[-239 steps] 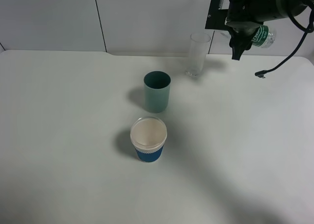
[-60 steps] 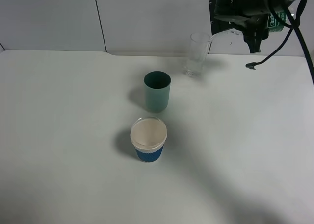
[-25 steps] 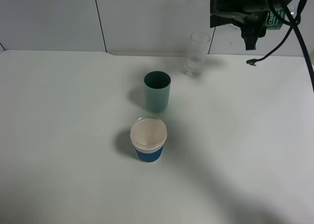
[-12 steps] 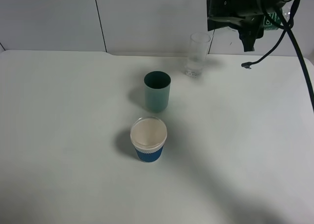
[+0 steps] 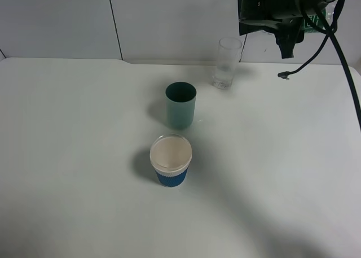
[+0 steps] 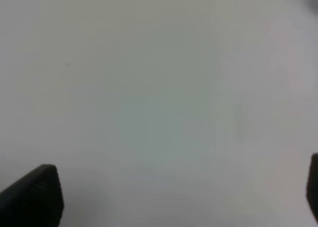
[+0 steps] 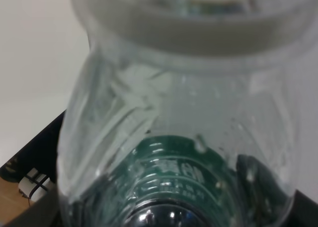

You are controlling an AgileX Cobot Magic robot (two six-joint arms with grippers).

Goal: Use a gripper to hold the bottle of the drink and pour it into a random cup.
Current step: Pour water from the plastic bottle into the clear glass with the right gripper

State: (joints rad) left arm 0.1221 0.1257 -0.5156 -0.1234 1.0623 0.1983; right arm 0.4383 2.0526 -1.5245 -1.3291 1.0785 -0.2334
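Note:
My right gripper (image 5: 289,36) hangs high at the back right, just right of and above the tall clear cup (image 5: 227,63). It is shut on the clear bottle; only a strip of its green label (image 5: 309,24) shows behind the black hand. In the right wrist view the bottle (image 7: 179,117) fills the picture, with black fingers (image 7: 42,152) on both sides. The glass stands upright at the back of the table; I cannot tell how much is in it. My left gripper (image 6: 172,194) is open over bare white table and is out of the exterior view.
A teal-green cup (image 5: 180,104) stands mid-table in front of the glass. A blue paper cup (image 5: 171,160) with a white rim stands nearer the front. A loose black cable (image 5: 285,73) dangles from the right arm. The white table (image 5: 79,156) ends at a wall behind.
Since the earliest frame the right gripper has risen and moved slightly right with the bottle. Over the last second it has held still; the cups have not moved.

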